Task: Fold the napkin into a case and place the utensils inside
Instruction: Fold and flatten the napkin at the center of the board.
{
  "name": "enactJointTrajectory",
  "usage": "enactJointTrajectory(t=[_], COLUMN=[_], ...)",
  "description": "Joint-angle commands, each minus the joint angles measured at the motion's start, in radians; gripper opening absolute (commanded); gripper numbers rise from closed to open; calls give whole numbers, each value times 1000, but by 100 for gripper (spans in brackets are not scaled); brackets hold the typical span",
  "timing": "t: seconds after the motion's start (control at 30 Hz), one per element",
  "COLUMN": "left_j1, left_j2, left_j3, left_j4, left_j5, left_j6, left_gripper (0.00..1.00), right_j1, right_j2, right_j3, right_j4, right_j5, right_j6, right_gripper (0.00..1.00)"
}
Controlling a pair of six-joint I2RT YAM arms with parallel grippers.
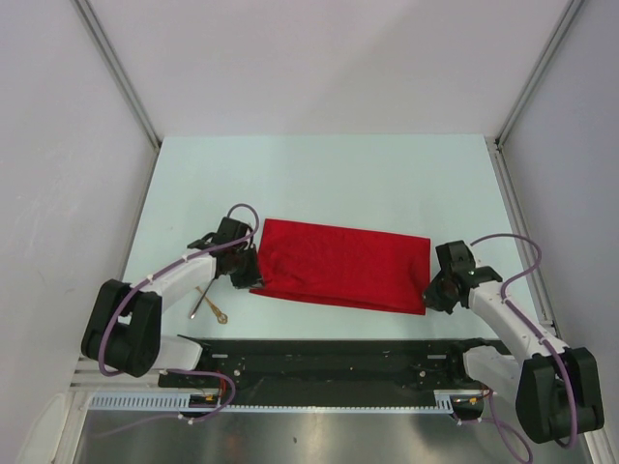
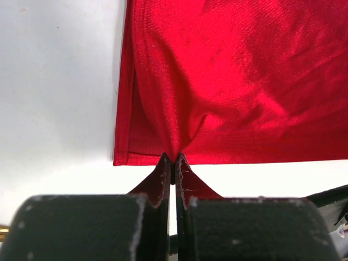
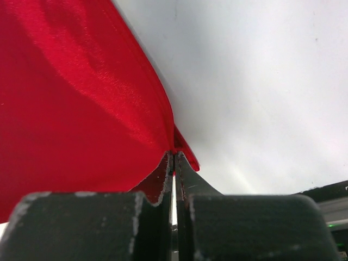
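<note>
The red napkin (image 1: pixel 343 263) lies folded into a long band across the middle of the table. My left gripper (image 1: pixel 253 275) is shut on its near left edge, and in the left wrist view the cloth (image 2: pixel 228 81) puckers into the closed tips of that gripper (image 2: pixel 173 159). At the near right corner my right gripper (image 1: pixel 427 293) is shut on the napkin (image 3: pixel 70 98), pinching it at the tips (image 3: pixel 174 154). A gold and a silver utensil lie crossed on the table, near my left arm and left of the napkin.
The pale table (image 1: pixel 319 174) is bounded by grey walls and metal frame posts (image 1: pixel 116 68) at left and right. A black base rail (image 1: pixel 329 362) runs along the near edge between the arm bases.
</note>
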Motion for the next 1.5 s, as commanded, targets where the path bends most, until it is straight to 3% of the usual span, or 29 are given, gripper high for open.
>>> enactJointTrajectory(t=[0.0, 1.47], left_j1=[-2, -2], left_j2=[-15, -71], left_j3=[-5, -77], left_j4=[18, 46], left_j5=[-56, -73], left_j6=[-15, -65], left_gripper=[0, 4], right_j1=[5, 3], right_j2=[7, -2], right_j3=[-20, -32], right_j4=[26, 46], right_j5=[49, 30], right_j6=[9, -3], right_gripper=[0, 9])
